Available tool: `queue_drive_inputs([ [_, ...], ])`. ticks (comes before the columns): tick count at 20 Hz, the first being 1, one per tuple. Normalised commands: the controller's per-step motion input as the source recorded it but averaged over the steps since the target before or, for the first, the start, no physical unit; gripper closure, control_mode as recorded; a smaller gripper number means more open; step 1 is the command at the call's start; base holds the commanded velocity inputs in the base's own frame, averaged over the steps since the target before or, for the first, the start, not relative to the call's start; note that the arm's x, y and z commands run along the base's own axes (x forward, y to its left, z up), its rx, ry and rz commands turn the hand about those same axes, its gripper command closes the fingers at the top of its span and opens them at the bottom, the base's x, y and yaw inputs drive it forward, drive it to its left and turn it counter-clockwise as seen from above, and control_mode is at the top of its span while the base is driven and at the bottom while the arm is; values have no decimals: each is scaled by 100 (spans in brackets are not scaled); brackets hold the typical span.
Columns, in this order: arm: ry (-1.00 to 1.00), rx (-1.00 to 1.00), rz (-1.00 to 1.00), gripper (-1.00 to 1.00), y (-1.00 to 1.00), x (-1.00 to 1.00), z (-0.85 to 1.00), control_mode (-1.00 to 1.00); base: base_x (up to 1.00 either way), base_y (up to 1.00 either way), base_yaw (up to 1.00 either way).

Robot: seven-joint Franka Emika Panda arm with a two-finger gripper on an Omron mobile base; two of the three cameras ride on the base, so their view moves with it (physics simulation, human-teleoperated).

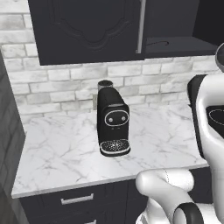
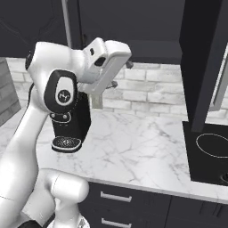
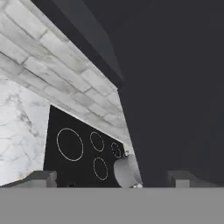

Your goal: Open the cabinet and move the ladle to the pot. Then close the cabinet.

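Observation:
The black wall cabinet has its left door shut, its silver bar handle at the door's edge. The right door is swung out over the counter, baring the dark shelf. A faint curved outline lies on that shelf; I cannot tell whether it is the ladle. The small silver pot sits on the black cooktop, near the back burner rings. My gripper hangs open just below the cabinet, left of the open door. In the hand view its fingertips stand wide apart with nothing between them.
A tall black coffee machine stands on the white marble counter against the grey brick wall. The cooktop lies at the counter's right end. Black drawers with short handles run below.

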Motion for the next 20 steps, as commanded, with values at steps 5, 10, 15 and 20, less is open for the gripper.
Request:
queue_drive_inputs([
  [5,-38,7,14,-100,93,1,0,-100,0,0,0],
  [10,-33,14,11,-100,96,10,0,-100,0,0,0],
  [15,-25,19,7,-100,100,28,9,-100,0,0,0],
  [20,-21,25,6,-100,91,19,18,-100,0,0,0],
])
